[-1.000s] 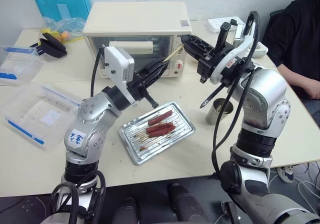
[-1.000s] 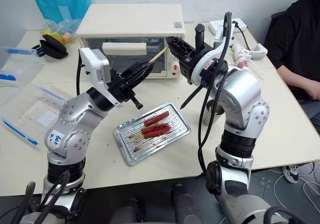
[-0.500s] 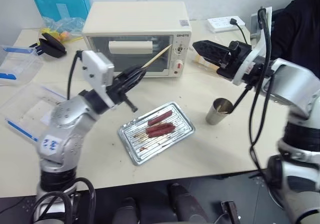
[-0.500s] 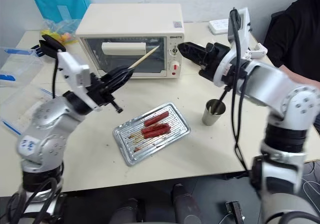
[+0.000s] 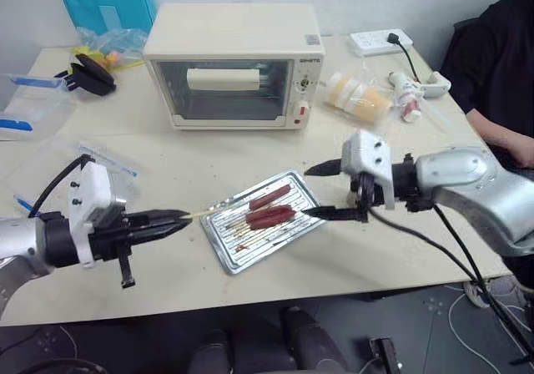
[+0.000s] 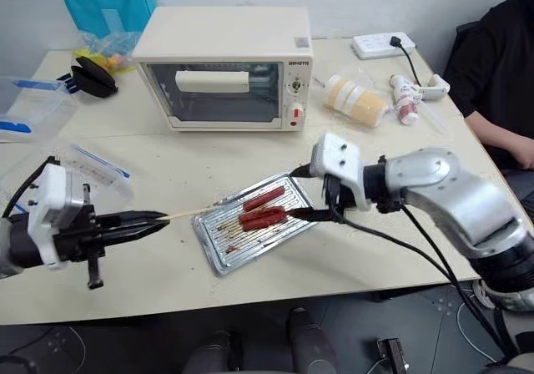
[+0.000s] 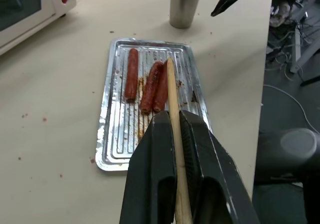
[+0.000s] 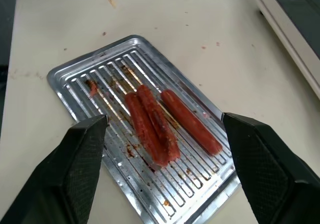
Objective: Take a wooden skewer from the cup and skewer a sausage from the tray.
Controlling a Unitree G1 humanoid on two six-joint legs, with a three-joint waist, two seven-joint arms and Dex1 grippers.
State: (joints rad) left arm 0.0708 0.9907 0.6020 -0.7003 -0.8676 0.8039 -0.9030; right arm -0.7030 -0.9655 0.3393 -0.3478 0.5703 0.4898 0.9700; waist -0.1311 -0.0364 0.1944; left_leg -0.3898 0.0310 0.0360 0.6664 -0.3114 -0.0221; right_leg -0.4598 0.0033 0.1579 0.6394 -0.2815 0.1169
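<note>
1. Wooden skewer [image 7: 172, 109]: I hold it clenched between the two fingers of my left pincer [image 5: 171, 221]. Its shaft lies nearly level, and its tip points from my left toward the tray, just over the rim in the head views.
2. Sausages [image 8: 155, 124]: three lie on the ribbed bottom of the tray [image 5: 219, 245]. Two touch side by side; the third lies just apart, toward the oven. Their long axes run along the tray's length.
3. Key relation: in the left wrist view the skewer's line runs almost parallel to the sausages and passes over the touching pair. I judge that an end-on entry along a sausage's length is on offer, though the tip must first drop to sausage height.
4. Right pincer [image 6: 302, 194]: released, jaws spread wide and holding nothing. It hovers at the tray's opposite end, with the sausages lying between its fingers in its own wrist view. I judge it well placed to steady one sausage against the push.
5. Nearer arm: the right pincer is closer to the sausages; the left stands farther off, with the skewer bridging the gap.
6. Cup [image 7: 184, 6]: upright on the surface beyond the tray's far end, near the right arm.
7. Surroundings: a toaster oven [image 5: 229, 65] stands behind the tray.
</note>
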